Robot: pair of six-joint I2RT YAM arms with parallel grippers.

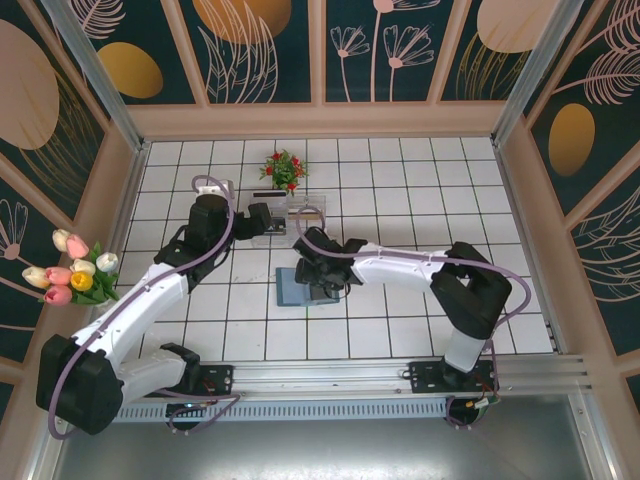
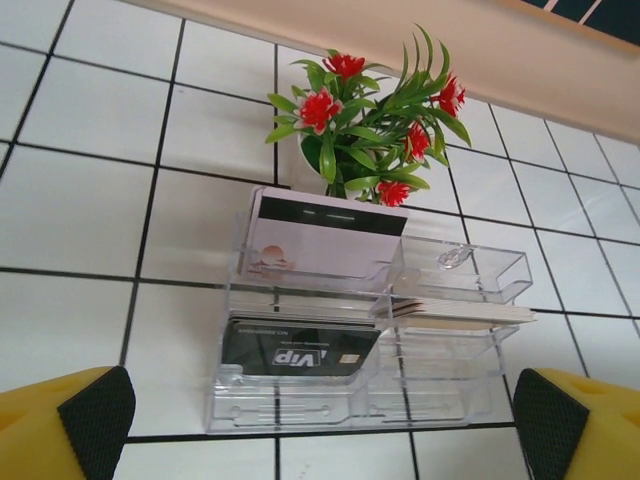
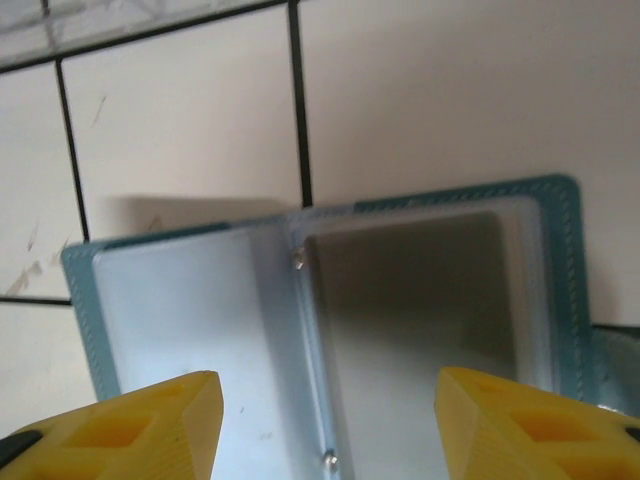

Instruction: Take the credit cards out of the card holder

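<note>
Several thin plastic credit cards [image 2: 300, 350] sit in the clear acrylic rack [image 2: 460, 270], left gripper [image 2: 322, 412] released facing it, right gripper [image 3: 325, 400] spread empty over the flat teal card holder [image 3: 170, 300] near that rack, so I'm guessing it digs for leftovers next.

This is a staged robot test booth rather than a lived-in room. A white-tiled worktop [image 1: 400, 330] is boxed in by dark teal wall panels [image 1: 265, 50] printed with gold discs and pale flowers. They are framed by metal posts [image 1: 85, 60]. The left arm [image 1: 150, 300] and right arm [image 1: 400, 268] are bolted to a metal rail [image 1: 330, 378]. A potted plant [image 1: 284, 170] and tulips [image 1: 75, 268] dress the edges.
</note>
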